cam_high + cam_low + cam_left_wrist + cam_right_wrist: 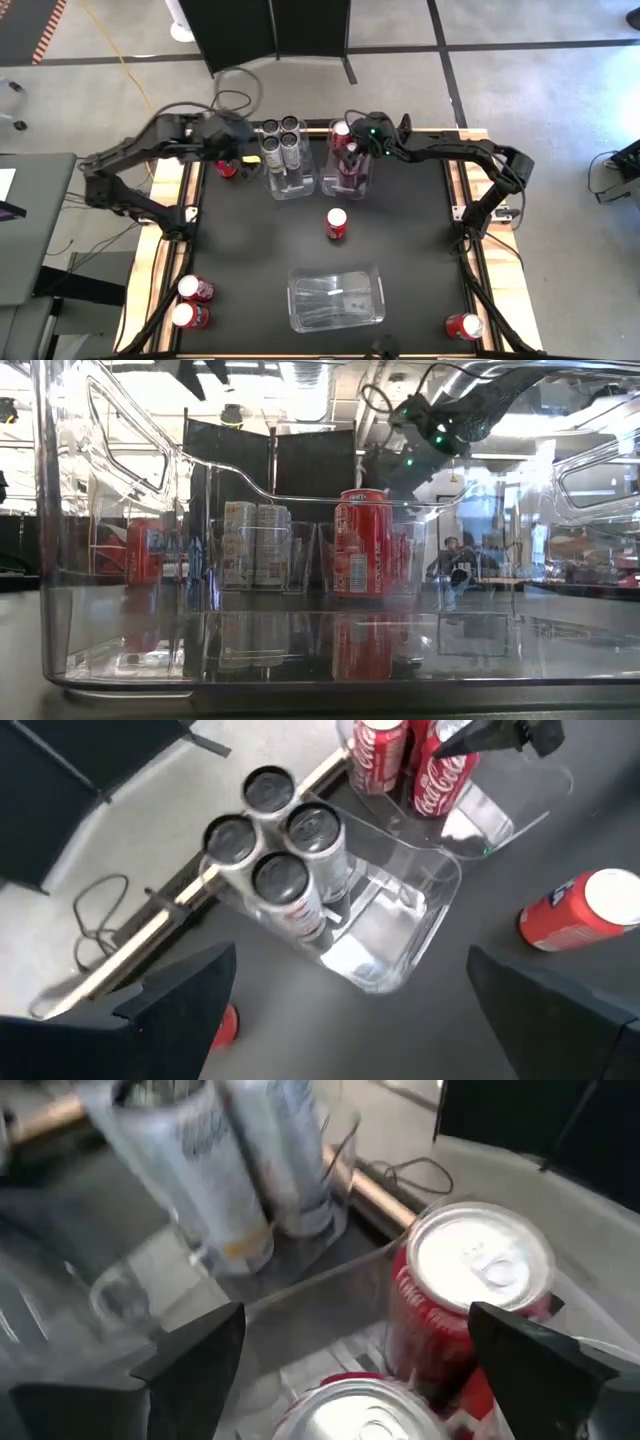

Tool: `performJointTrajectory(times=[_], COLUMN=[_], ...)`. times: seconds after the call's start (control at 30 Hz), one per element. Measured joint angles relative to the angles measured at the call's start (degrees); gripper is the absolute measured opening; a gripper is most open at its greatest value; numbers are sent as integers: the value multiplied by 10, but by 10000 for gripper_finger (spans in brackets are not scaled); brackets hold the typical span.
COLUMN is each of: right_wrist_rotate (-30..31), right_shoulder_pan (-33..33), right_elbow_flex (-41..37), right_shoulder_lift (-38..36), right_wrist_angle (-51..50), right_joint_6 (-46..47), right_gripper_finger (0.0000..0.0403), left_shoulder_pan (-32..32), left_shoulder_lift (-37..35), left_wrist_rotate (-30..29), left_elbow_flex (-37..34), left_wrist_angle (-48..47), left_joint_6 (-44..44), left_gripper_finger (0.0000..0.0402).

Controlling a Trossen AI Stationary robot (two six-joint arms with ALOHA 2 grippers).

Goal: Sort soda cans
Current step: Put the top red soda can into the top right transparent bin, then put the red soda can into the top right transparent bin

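Note:
Several silver-grey cans (283, 143) stand upright in a clear bin (290, 187) at the table's far side, also in the left wrist view (280, 850). Red cans (347, 158) stand in the neighbouring clear bin (335, 188). My right gripper (362, 135) hovers open above those red cans (470, 1275), with one can top (355, 1415) between its spread fingers. My left gripper (234, 152) is open, just left of the silver cans' bin, with a red can (228, 168) beside it. Another red can (336, 223) stands alone mid-table.
An empty clear bin (336, 297) sits at the near edge and fills the low view (120, 660). Two red cans (192, 300) stand near the near-left corner and one (463, 325) stands near the near-right corner. Cables trail on the floor beyond the far edge.

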Motion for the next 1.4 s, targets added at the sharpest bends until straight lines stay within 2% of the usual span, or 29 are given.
performJointTrajectory(times=[0.1,0.23,0.4,0.53,0.6,0.77,0.9,0.97,1.1,1.33,1.4], right_wrist_rotate=[0,0,0,2,2,2,5,7,7,-5,-17], right_shoulder_pan=[0,9,17,31,45,90,132,154,191,223,233], right_elbow_flex=[1,1,1,1,1,1,1,1,1,1,1], right_shoulder_lift=[-28,-63,-110,-141,-152,-161,-158,-155,-156,-156,-156], right_wrist_angle=[9,4,7,2,2,-15,-26,-29,-27,-28,-34], right_joint_6=[17,28,60,91,103,129,147,147,128,107,107], right_gripper_finger=[386,373,367,367,367,367,367,367,367,367,367], left_shoulder_pan=[-23,-91,-202,-273,-305,-354,-386,-402,-428,-437,-437], left_shoulder_lift=[-26,-37,-61,-69,-73,-73,-73,-73,-73,-73,-73], left_wrist_rotate=[-5,-18,-36,-37,-11,114,209,238,268,255,254], left_elbow_flex=[1,0,-46,-124,-163,-254,-325,-352,-385,-390,-390], left_wrist_angle=[-56,-134,-120,-129,-129,-129,-124,-116,-67,19,12], left_joint_6=[-61,-171,-258,-373,-451,-609,-687,-714,-763,-796,-797], left_gripper_finger=[392,389,387,386,386,386,386,386,386,386,386])
